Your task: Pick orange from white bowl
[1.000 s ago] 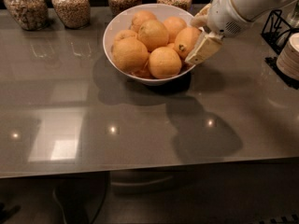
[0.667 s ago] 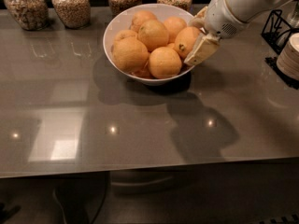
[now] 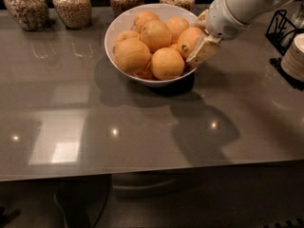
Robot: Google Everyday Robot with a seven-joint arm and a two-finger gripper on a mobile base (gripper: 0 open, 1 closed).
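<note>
On the grey desk [image 3: 142,127], at the right rim of the white bowl [image 3: 114,30], centring the claw [image 3: 198,42], clench indiscernible, around the orange [image 3: 185,38] before lifting.

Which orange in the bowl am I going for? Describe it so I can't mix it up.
Find the white bowl at the back of the grey table, in front of the glass jars. The orange sits at the bowl's right edge, right against the gripper. Unlike its neighbours, it shows a small dark stem spot on its face.
</note>
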